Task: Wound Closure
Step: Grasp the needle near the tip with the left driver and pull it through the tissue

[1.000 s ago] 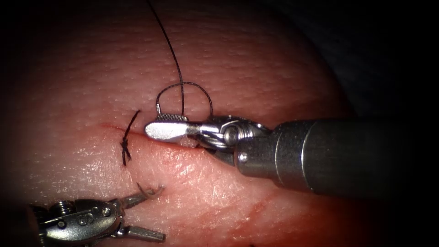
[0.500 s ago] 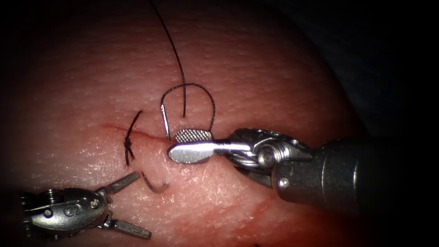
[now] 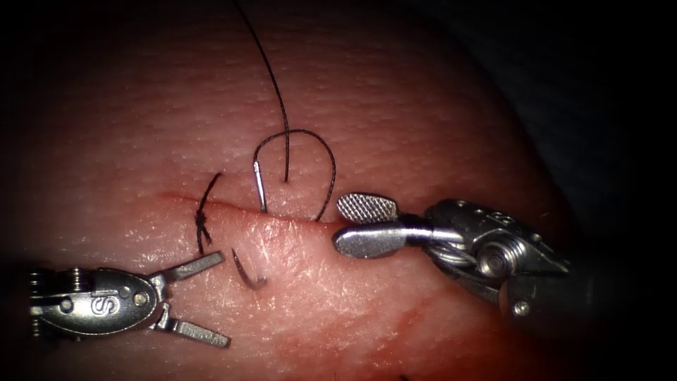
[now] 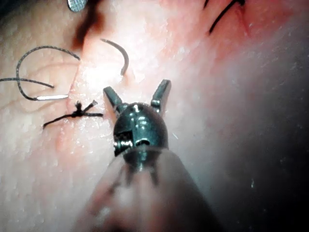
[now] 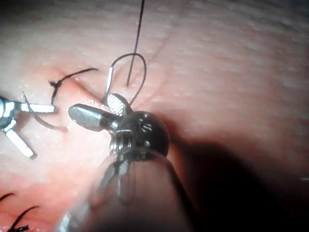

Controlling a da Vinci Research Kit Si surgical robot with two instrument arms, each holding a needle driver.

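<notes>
My left tool (image 3: 204, 300) hangs open, holding nothing, with bare tissue (image 3: 367, 99) around it; just ahead of its upper jaw the needle (image 3: 247, 275) tip stands out of the tissue, and the knot (image 3: 200, 227) sits beside. My right tool (image 3: 367, 224), open and empty, has the thread (image 3: 310, 141) loop just off its tips.

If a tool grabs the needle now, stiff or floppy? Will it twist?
Needle is in the tissue, both ends showing, neither tool holding it. Likely stiff: it keeps its curve. Thin, shiny and curved, it may swivel in jaws. Trailing thread looks floppy.
</notes>
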